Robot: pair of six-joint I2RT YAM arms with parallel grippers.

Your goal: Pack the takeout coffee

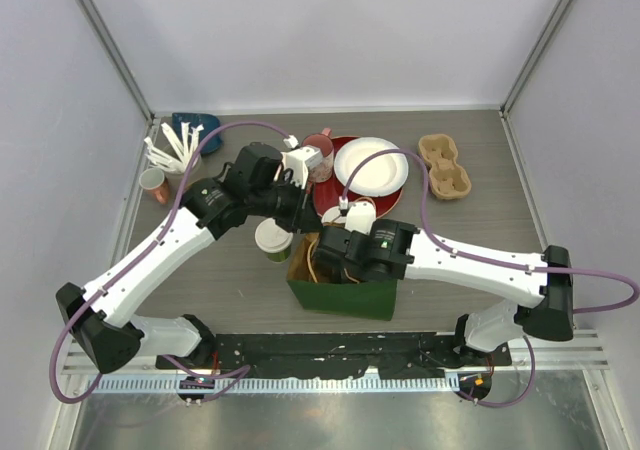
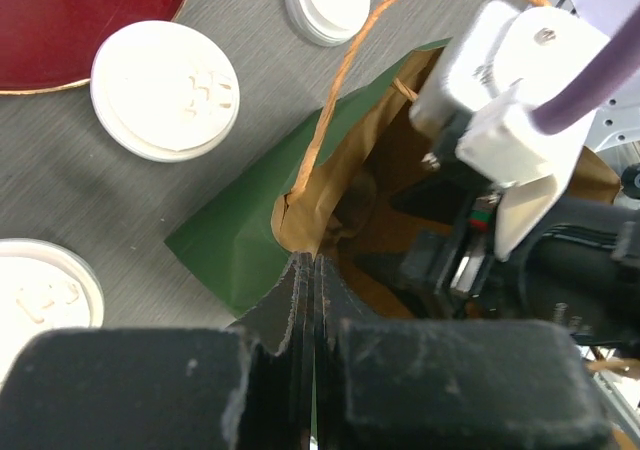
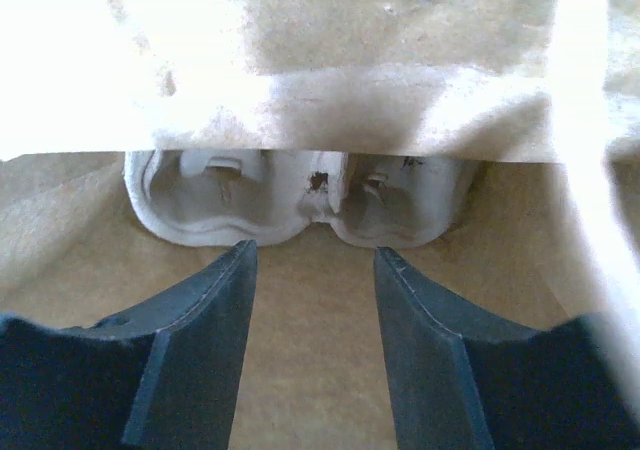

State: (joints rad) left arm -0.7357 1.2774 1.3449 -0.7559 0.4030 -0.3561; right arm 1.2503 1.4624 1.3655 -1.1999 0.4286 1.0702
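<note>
Takeout coffee cup (image 1: 273,236) is standing lidded on the table (image 1: 490,220) just beside the green bag (image 1: 340,298); left gripper (image 2: 308,265) is pinching the bag's rim, right gripper (image 3: 315,253) is hanging spread inside, above a pulp carrier (image 3: 230,195).

Both arms are reaching in toward the middle from their bases at the near edge. The left arm (image 1: 160,255) is stretching up and away to the right, bending at the elbow, and its wrist is angling back and down toward the centre. The left gripper (image 2: 307,270) is pointing downward with its two dark fingers pressed flat together, nipping the rim of the paper bag (image 2: 235,260). The right arm (image 1: 470,265) is lying low and long, extending leftward with its wrist tipped down. The right gripper (image 3: 315,255) is holding its fingers (image 3: 200,310) spread apart, with nothing between them.
</note>
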